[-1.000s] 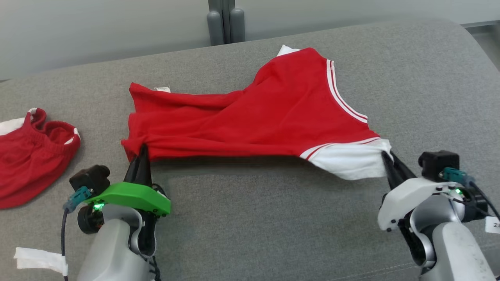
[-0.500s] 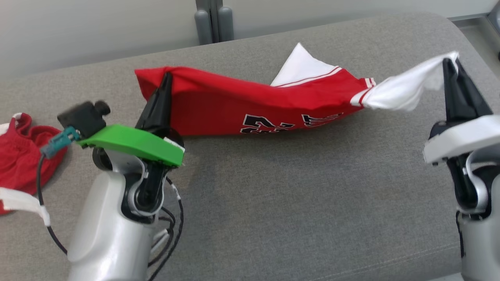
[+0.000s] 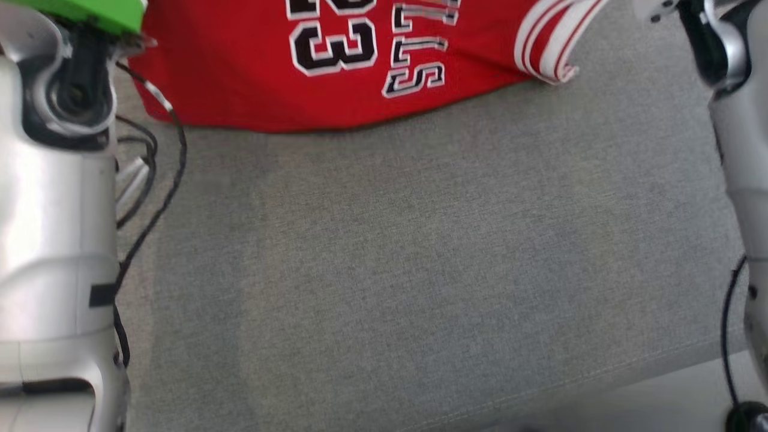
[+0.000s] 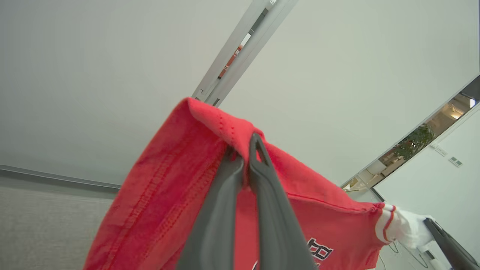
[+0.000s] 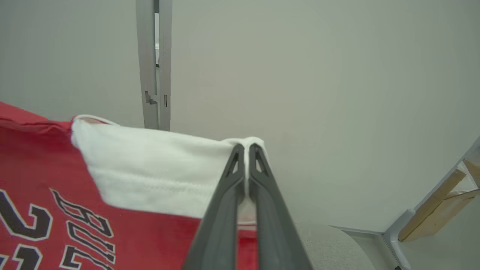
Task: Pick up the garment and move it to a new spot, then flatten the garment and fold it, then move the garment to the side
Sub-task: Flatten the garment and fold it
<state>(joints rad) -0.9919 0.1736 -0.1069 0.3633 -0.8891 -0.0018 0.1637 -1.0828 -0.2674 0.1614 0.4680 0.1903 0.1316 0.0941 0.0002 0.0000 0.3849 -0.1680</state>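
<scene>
The garment [image 3: 336, 72] is a red jersey with black-and-white lettering, a number and white-striped trim. It hangs stretched between my two arms, its lower edge just over the grey cushion [image 3: 420, 270]. My left gripper [image 4: 247, 150] is shut on a folded red corner of the garment [image 4: 168, 187]. My right gripper [image 5: 244, 148] is shut on the white corner of the garment [image 5: 150, 165]. The left wrist view also catches the right gripper [image 4: 431, 223] at the far white end. In the head view my left forearm [image 3: 54, 180] and right forearm [image 3: 744, 150] rise at the two sides.
The grey cushion spreads wide below the jersey, with its front seam [image 3: 600, 378] low in the head view. Black cables [image 3: 150, 198] hang beside my left arm. A pale wall with a grey vertical rail [image 5: 153, 63] stands behind.
Both grippers have lifted the jersey off the cushion, so it now hangs with its printed side facing me. The head camera has shifted; the second red garment has left its view.
</scene>
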